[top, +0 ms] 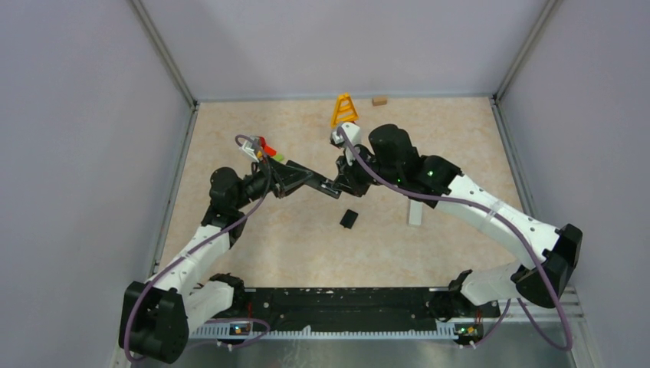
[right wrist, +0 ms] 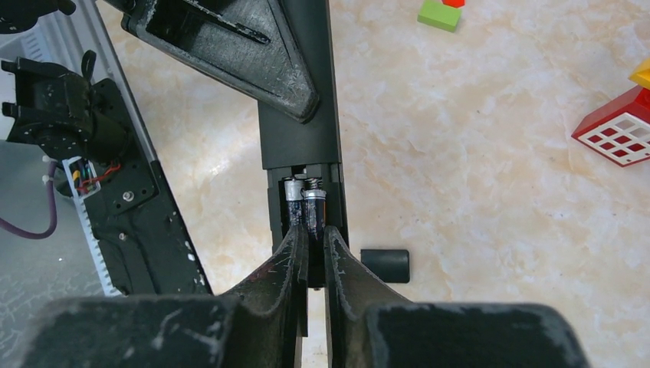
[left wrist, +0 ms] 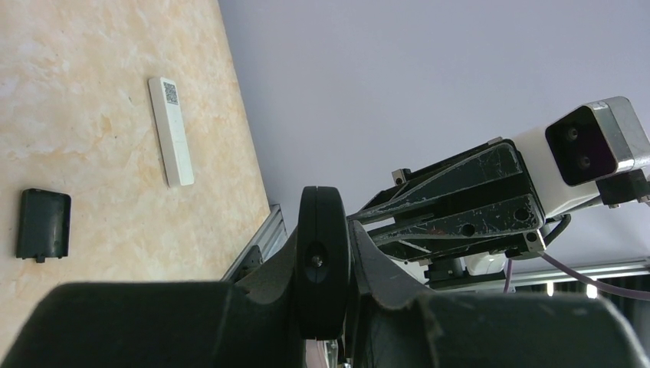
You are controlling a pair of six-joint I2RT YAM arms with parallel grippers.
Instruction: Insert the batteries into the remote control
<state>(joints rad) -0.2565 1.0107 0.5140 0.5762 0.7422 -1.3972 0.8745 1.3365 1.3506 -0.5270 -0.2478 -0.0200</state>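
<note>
The table has a beige marbled top, smooth with a dull sheen. The remote in the left claw is plain matt black plastic. At the tips of the right claw, the batteries show dark glossy wraps and bright metal caps against a metal wire spring. The right claw's fingers are black plastic, grainy and scuffed pale. Just right of them lies a matt black plastic cover. Farther right and ahead, a red toy block and a green toy block are glossy plastic.
</note>
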